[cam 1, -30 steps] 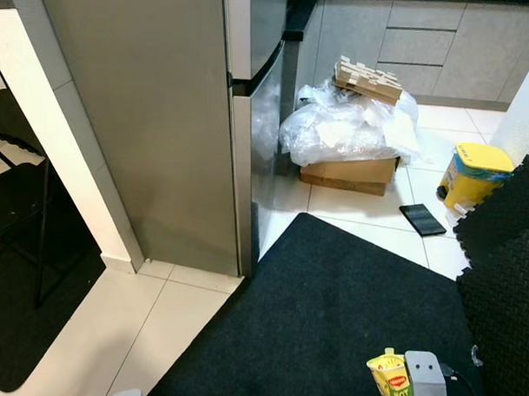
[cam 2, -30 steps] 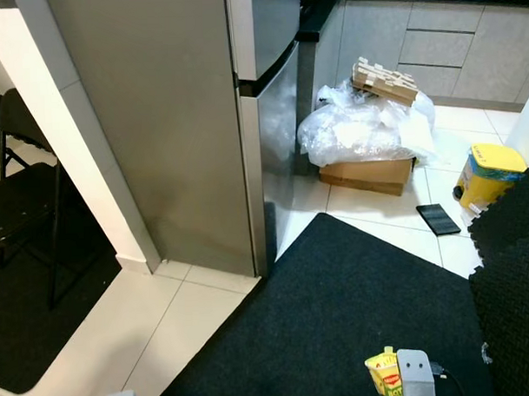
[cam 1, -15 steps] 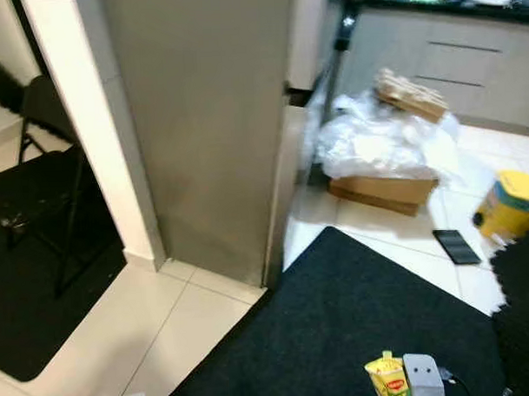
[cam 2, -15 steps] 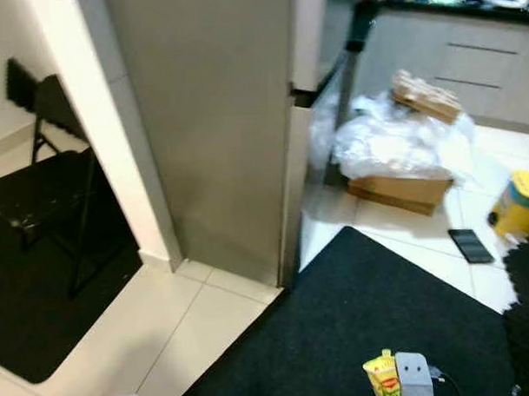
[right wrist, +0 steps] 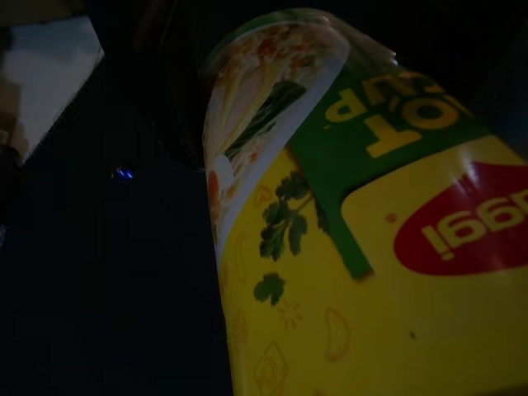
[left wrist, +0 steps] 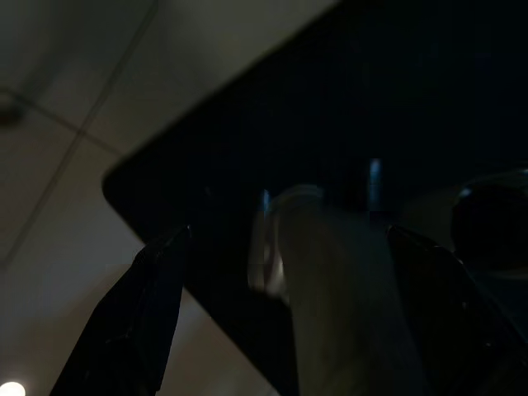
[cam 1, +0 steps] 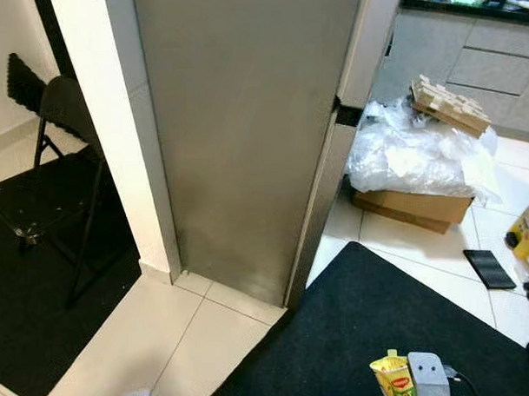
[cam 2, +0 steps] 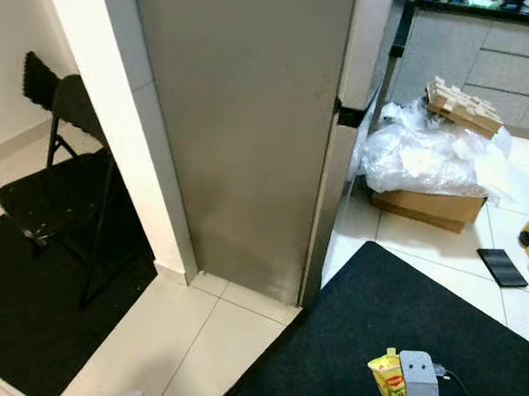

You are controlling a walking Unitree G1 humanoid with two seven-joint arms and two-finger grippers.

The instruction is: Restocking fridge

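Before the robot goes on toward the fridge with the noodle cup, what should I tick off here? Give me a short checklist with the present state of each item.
1. Noodle cup held at the right gripper: ok, it sits upright against the gripper.
2. Left gripper free: ok, fingers apart with nothing between them.
3. Fridge doors shut: ok as seen, so one must be opened first.
4. Path over the black mat: ok, nothing lying on it.
5. Clutter beside the fridge front, a cardboard box under plastic bags: not ok, it may crowd the door swing.
6. Folding chair off to the left: ok, apart from the route.
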